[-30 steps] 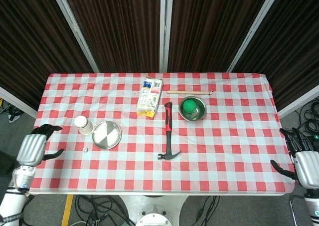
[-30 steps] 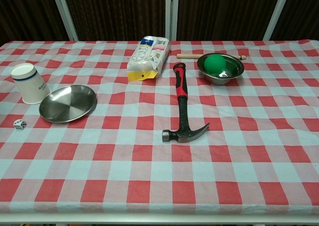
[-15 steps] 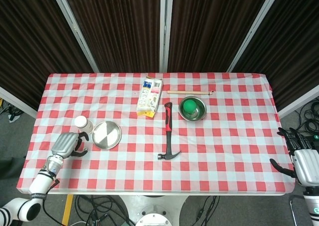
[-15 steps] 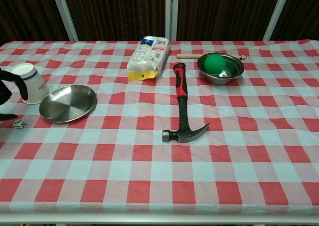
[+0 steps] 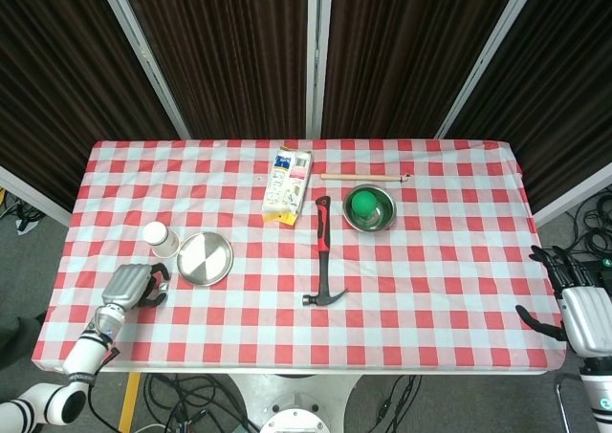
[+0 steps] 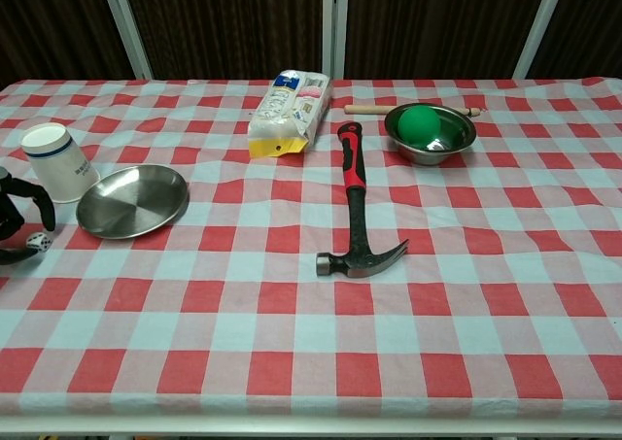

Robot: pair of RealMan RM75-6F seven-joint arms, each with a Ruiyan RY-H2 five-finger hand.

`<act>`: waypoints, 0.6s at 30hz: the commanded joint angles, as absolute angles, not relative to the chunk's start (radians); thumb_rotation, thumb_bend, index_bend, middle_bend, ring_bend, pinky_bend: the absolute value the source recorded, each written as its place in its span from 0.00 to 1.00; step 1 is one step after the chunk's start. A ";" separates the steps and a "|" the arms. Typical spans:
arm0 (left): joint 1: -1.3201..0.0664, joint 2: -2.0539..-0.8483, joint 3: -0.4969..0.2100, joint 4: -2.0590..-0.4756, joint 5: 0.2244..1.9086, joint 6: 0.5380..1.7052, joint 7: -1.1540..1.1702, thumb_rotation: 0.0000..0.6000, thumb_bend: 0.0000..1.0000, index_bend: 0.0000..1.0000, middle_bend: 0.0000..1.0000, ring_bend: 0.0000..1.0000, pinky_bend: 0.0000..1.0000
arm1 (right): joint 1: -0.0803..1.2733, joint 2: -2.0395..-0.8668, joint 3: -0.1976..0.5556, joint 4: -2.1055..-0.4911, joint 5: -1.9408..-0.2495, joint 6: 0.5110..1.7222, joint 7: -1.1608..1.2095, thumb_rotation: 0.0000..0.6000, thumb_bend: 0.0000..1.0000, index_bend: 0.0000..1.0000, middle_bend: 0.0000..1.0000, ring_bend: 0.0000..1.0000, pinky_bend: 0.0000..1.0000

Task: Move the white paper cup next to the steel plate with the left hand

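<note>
The white paper cup (image 5: 158,238) (image 6: 58,163) with a blue band stands mouth down on the checked cloth, right against the left rim of the steel plate (image 5: 205,258) (image 6: 133,200). My left hand (image 5: 131,285) (image 6: 14,221) is down at the table's front left, just in front of the cup and apart from it. Its dark fingers are curved and apart, holding nothing, with a small white die (image 6: 37,242) lying by the fingertips. My right hand (image 5: 580,315) hangs off the table's right edge with fingers spread and empty; the chest view does not show it.
A red-and-black hammer (image 5: 322,253) (image 6: 356,207) lies mid-table. Behind it are a snack bag (image 5: 287,184) (image 6: 285,112), a steel bowl (image 5: 382,219) (image 6: 457,145) holding a green ball (image 5: 363,204) (image 6: 419,123), and a wooden stick (image 5: 363,176).
My left hand came in from the table's left edge to the cup, then sank to the table, slightly toward the front, beside the die. Cup and plate have not moved.
</note>
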State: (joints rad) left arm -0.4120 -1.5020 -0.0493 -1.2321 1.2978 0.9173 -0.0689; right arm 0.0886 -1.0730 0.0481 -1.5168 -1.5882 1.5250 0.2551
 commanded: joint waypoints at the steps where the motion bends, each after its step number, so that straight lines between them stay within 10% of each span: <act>1: -0.413 -1.510 -0.045 -1.218 1.298 0.913 -0.074 1.00 0.35 0.45 0.86 0.82 0.89 | 0.088 -1.073 0.047 -1.519 -1.589 1.526 0.253 1.00 0.12 0.09 0.21 0.07 0.16; 18: -0.425 -1.513 -0.059 -1.244 1.374 0.981 -0.191 1.00 0.40 0.54 0.86 0.83 0.89 | 0.085 -1.069 0.044 -1.522 -1.594 1.530 0.251 1.00 0.12 0.10 0.22 0.07 0.16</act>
State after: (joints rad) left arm -0.4177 -1.5179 -0.0528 -1.2305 1.3589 0.9681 -0.1811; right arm 0.0853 -1.0689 0.0436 -1.5218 -1.5943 1.5302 0.2509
